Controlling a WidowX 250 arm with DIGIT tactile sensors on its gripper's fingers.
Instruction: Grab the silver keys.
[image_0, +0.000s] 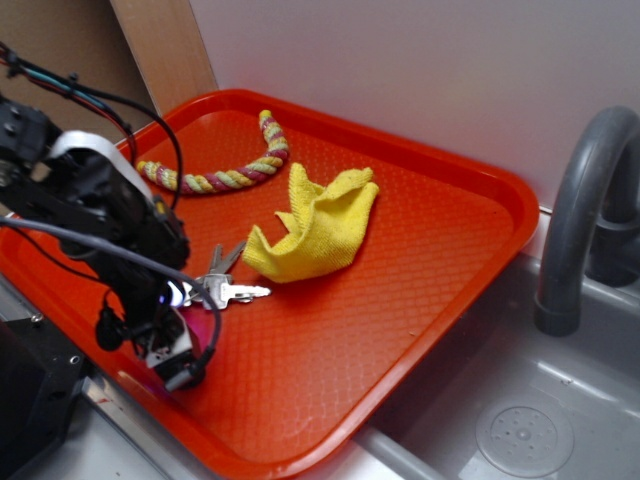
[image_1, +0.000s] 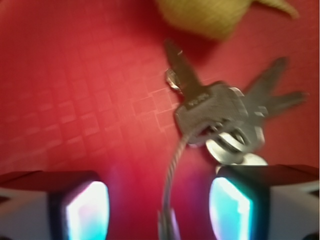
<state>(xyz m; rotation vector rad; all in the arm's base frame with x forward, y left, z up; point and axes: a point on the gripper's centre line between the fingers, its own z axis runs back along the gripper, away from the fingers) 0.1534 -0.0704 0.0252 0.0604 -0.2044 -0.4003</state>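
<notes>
Lying beside yellow cloth (image_0: 318, 225): silver keys (image_1: 220, 117); rope (image_0: 225, 165) apart.

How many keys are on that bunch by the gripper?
3 visible: on the silver keys, one blade points toward the yellow cloth, two fan right. Blur and overlap may hide more, near the gripper.

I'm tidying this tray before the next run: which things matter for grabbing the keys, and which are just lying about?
Part of the job:
- keys
- gripper, open, with the keys just ahead of it

Just lying about:
- yellow cloth
- rope
- tray, which holds all three
- faucet, off the tray
</notes>
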